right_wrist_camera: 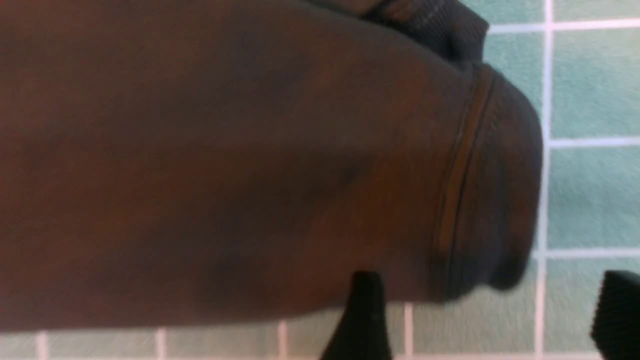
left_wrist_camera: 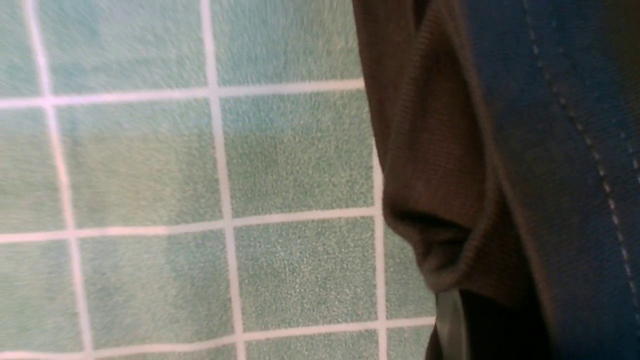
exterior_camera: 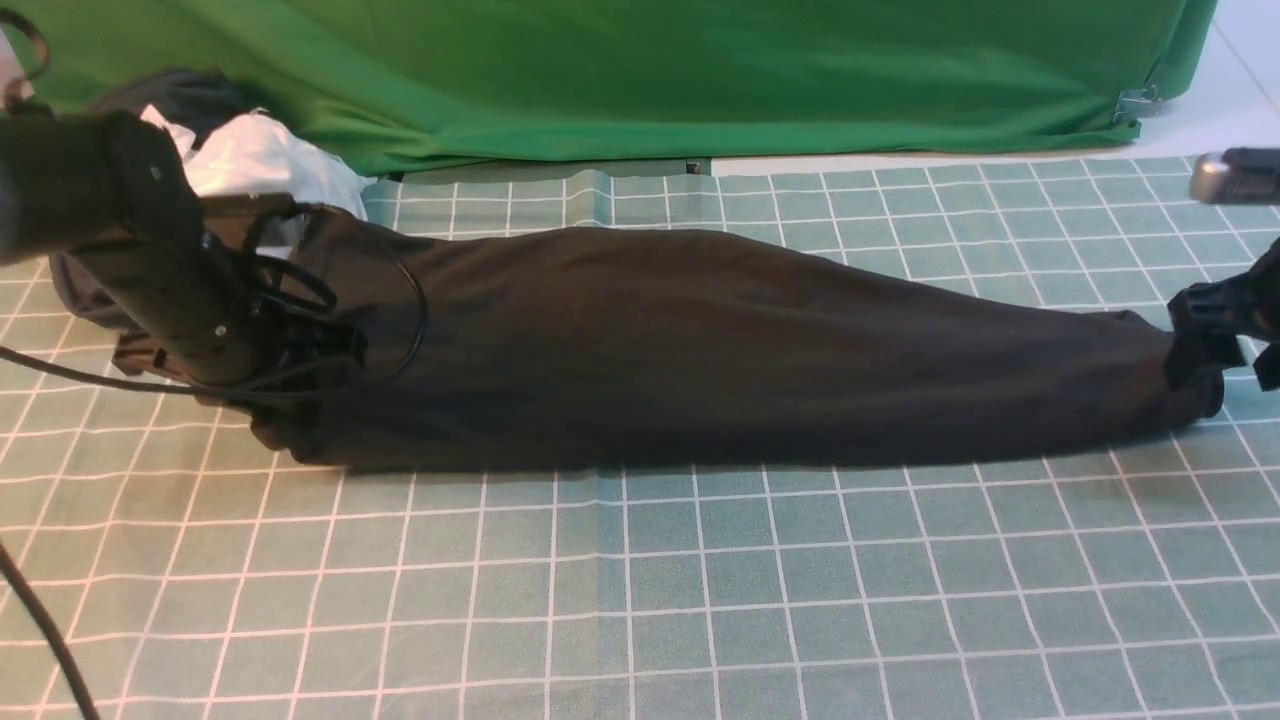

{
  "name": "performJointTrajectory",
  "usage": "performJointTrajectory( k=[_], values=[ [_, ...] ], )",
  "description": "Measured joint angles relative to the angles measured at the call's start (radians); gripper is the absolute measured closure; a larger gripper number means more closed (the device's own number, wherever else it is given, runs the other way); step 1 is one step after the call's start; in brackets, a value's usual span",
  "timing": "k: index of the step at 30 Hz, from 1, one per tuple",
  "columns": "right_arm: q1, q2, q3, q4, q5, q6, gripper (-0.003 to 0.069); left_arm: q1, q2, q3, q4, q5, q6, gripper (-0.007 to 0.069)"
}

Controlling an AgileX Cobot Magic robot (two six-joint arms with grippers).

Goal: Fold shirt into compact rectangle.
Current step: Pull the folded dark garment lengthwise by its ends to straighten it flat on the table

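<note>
1. Shirt, black and folded into one long band, is lying across the middle of the front frame on the checked green mat, running from the left side almost to the right edge.
2. Its wide end is sitting at the left, under the left arm, and its narrow end is tapering off at the right.
3. The left pincer is clenched on the shirt's wide end.
4. The right pincer is standing released at the lower edge of the right wrist frame. Its two black fingertips are spreading wide, one overlapping the shirt's ribbed end, the other over bare mat.
5. A heap of clothes, white and dark, is resting in the upper left of the front frame, just behind the shirt's wide end.
6. A green backdrop is hanging across the top.
</note>
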Motion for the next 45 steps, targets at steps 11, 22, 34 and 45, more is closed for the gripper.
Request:
performJointTrajectory(
  k=[11,22,34,45],
  values=[
    [0.000,0.067,-0.056,0.000,0.085,-0.035,0.0610,0.000,-0.039,0.000,-0.001,0.054,0.000,0.0538],
    [0.002,-0.266,0.250,-0.069,0.208,0.026,0.0615,0.001,-0.300,0.253,-0.002,0.182,-0.085,0.0538],
    [0.002,-0.356,0.415,-0.099,0.144,0.074,0.0327,0.001,-0.391,0.430,-0.002,0.176,-0.078,0.0424],
    [0.001,-0.370,0.309,-0.102,0.233,0.078,0.0037,0.002,-0.395,0.260,0.186,0.311,-0.210,-0.0015]
  ],
)
